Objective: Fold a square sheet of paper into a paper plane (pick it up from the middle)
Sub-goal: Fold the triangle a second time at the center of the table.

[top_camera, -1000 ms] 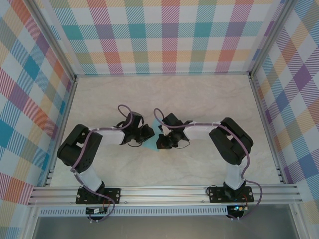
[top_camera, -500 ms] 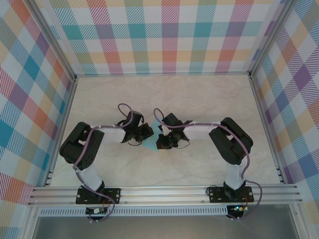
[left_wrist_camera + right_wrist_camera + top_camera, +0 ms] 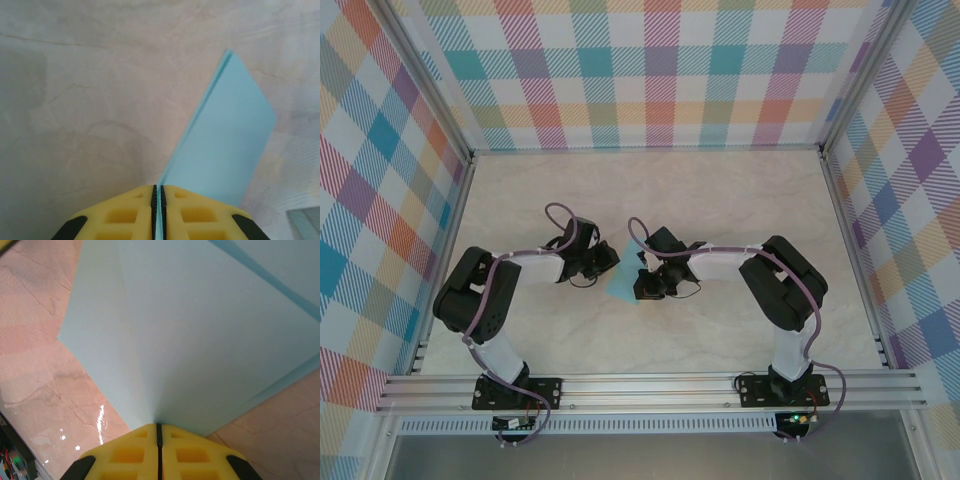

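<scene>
The light-blue sheet of paper [image 3: 619, 289] lies folded between my two grippers at the middle of the table. My left gripper [image 3: 608, 264] is shut on one thin edge of it. In the left wrist view the paper [image 3: 225, 135] runs up and to the right from the closed yellow fingertips [image 3: 158, 187], with two layers showing along its long edge. My right gripper [image 3: 640, 288] is shut on the other side. In the right wrist view the paper [image 3: 190, 330] fans out broadly from the pinch point [image 3: 159, 426], with a crease line at the upper right.
The pale marble tabletop [image 3: 650, 190] lies open behind and around the arms. Plaid walls [image 3: 660, 70] enclose the back and both sides. An aluminium rail [image 3: 650, 385] runs along the near edge, carrying both arm bases.
My left gripper has drawn a little to the left and back, away from the right gripper, and more blue paper shows between them. The right arm has stayed put.
</scene>
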